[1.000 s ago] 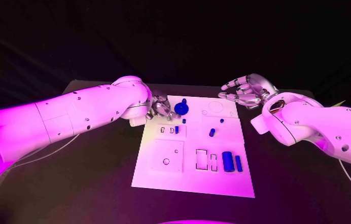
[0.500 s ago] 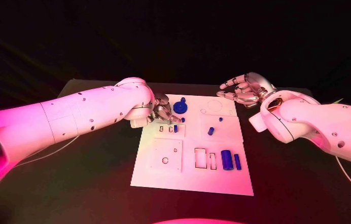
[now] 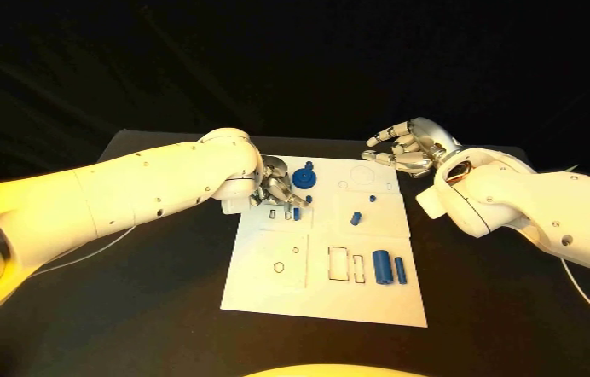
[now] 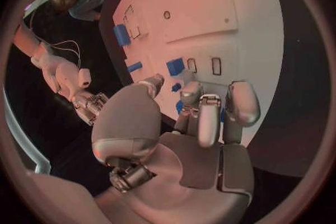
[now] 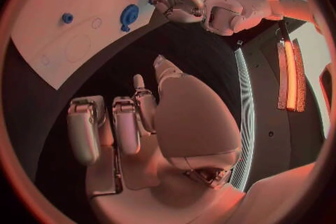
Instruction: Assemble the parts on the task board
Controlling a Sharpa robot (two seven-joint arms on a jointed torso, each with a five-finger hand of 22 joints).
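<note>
Left hand (image 3: 273,184) has crept along the task board (image 3: 322,300) far-left edge, fingers curled, grip unclear, round blue part (image 3: 303,180) just beside it toward board centre; right hand (image 3: 407,148) hovers empty, spread, farther off.

A robotics lab or test studio, by the look of it. A black table (image 3: 160,309) stands before a black curtained backdrop (image 3: 295,53), carrying a white task board (image 3: 322,296) with cut-out slots.
</note>
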